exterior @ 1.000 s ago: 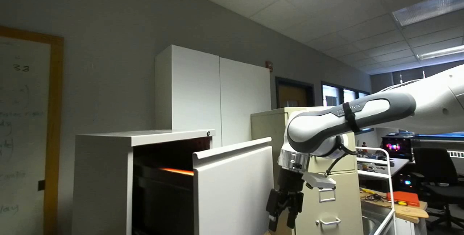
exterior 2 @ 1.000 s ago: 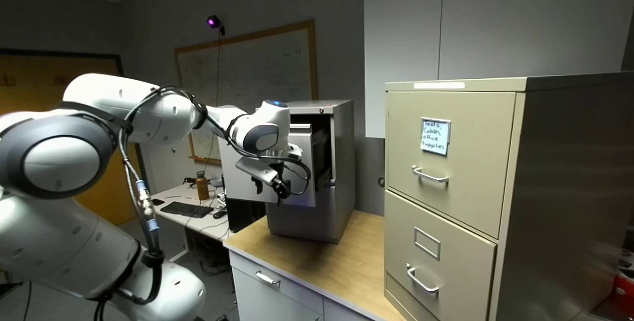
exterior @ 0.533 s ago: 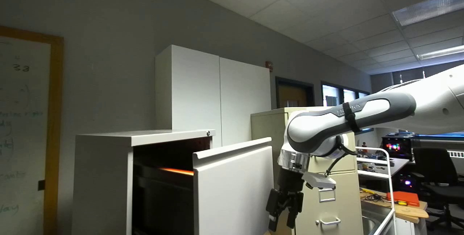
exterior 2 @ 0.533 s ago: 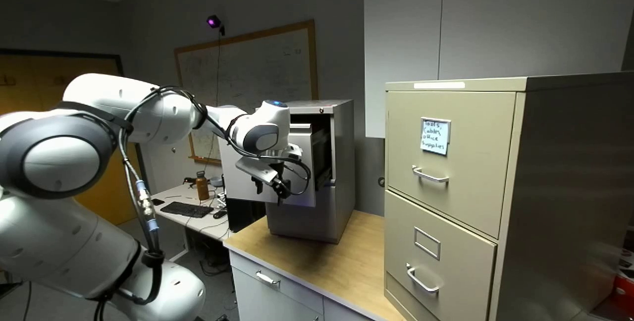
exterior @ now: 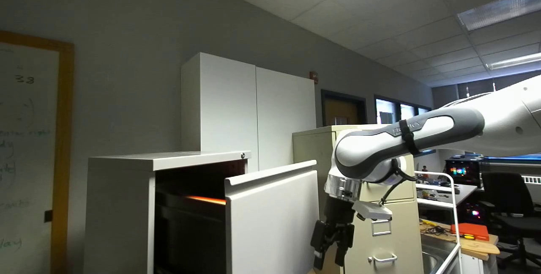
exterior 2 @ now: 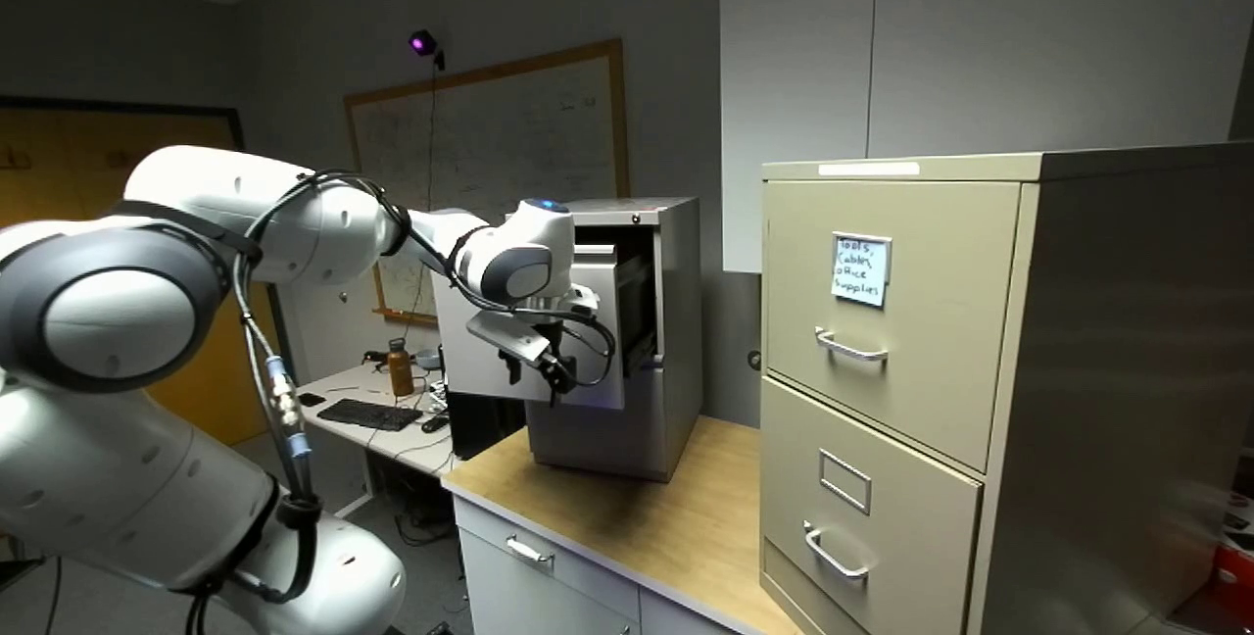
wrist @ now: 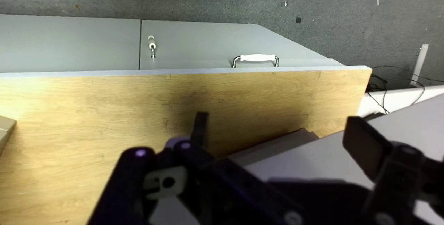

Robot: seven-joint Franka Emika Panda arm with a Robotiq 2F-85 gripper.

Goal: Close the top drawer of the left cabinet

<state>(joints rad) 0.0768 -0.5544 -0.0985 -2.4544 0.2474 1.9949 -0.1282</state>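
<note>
The top drawer stands pulled well out of the left cabinet, with its flat white front [exterior: 272,223] and dark inside with an orange streak in an exterior view. Its front [exterior 2: 595,341] is partly hidden behind the arm in an exterior view. The left cabinet [exterior: 118,215] is white with a flat top; it also shows in an exterior view [exterior 2: 683,341]. My gripper [exterior: 329,262] points down in front of the drawer front, fingers apart and empty; it also shows in an exterior view [exterior 2: 534,386]. In the wrist view, the open fingers [wrist: 277,122] are over the drawer front [wrist: 312,159]. Contact cannot be told.
The left cabinet stands on a wooden countertop [exterior 2: 607,517]. A beige filing cabinet [exterior 2: 882,419] stands on the same countertop to one side. A tall white cupboard [exterior: 228,109] is behind. A desk with a keyboard [exterior 2: 369,415] and an orange bottle [exterior 2: 400,370] lies beyond.
</note>
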